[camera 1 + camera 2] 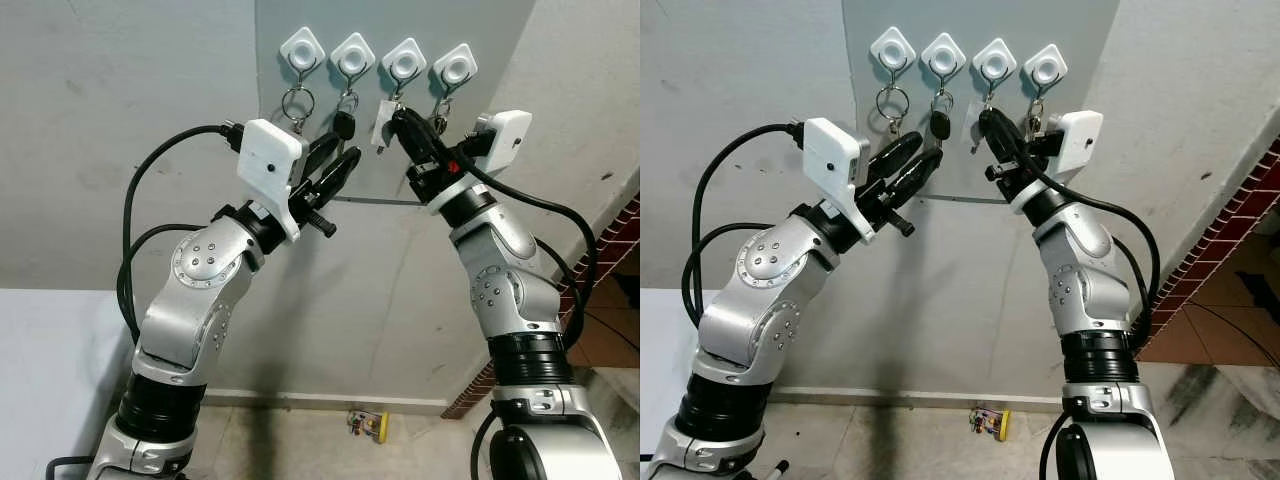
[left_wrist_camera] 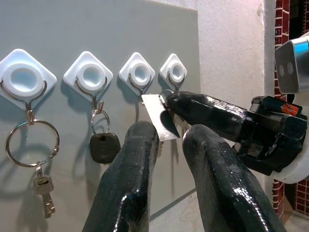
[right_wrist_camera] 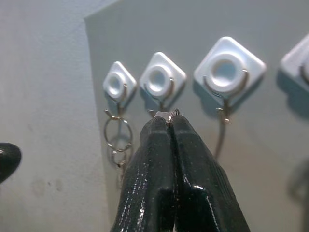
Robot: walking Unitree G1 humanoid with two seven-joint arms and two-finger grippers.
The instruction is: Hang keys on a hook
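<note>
- Right gripper (image 3: pixel 170 121): fingers pressed together, pinching a small key ring (image 3: pixel 173 114) at their tips, just under the third hook (image 1: pixel 404 62) counted from the panel's left edge.
- A pale tag (image 1: pixel 381 125) hung from the pinched set, just beside the finger and against the panel (image 1: pixel 500 50).
- Whether the ring was already over the hook's wire or only held up to it was hard to tell in the blurred wrist view; probably not yet seated.
- Left gripper (image 1: pixel 338 163): fingers spread with a clear gap, holding nothing, poised below the second hook (image 1: pixel 352 55) and near the right gripper.
- Hook nearest the panel's left edge (image 1: pixel 301 48) carried a large ring with a small key (image 2: pixel 33 145).
- Second hook carried a black fob key (image 2: pixel 104 147).
- Hook nearest the panel's right edge (image 1: pixel 455 65) also had something dangling, partly hidden by the right wrist.
- Judgement: task was late in its course. The set was lifted and lined up with its hook; what remained was to slip the ring on, let go and draw the arm back.
- A small colourful item (image 1: pixel 368 424) lay on the floor by the wall base.
</note>
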